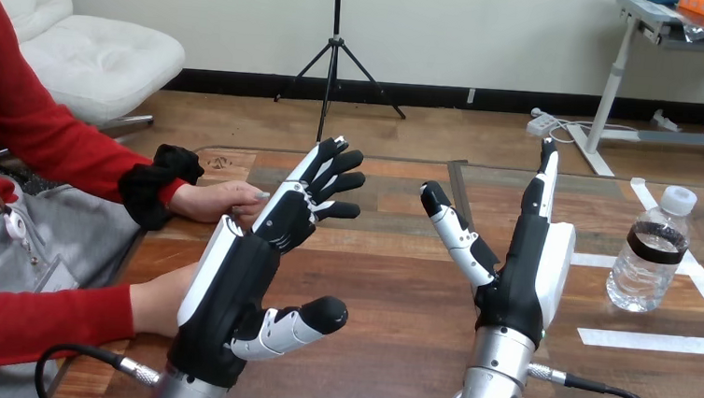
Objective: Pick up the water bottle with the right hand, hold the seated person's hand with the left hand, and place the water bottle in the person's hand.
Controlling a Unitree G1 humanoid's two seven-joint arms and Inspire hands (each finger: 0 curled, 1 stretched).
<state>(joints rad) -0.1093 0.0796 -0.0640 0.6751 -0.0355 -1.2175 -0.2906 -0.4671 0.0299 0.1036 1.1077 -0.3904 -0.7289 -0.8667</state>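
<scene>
Left hand (230,284) and right hand (526,267) hovered empty above the counter (393,361), fingers (336,174) open, so the pickup looked not yet begun; next the right hand would need to reach the upright water bottle (649,253) at its three o'clock.

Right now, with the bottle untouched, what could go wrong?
The water bottle stands upright to the right of the open right hand; a sideways reach might tip it. The open left hand sits beside the person's upper hand and the person's lower hand, so closing could pinch or catch the wrong one.
</scene>
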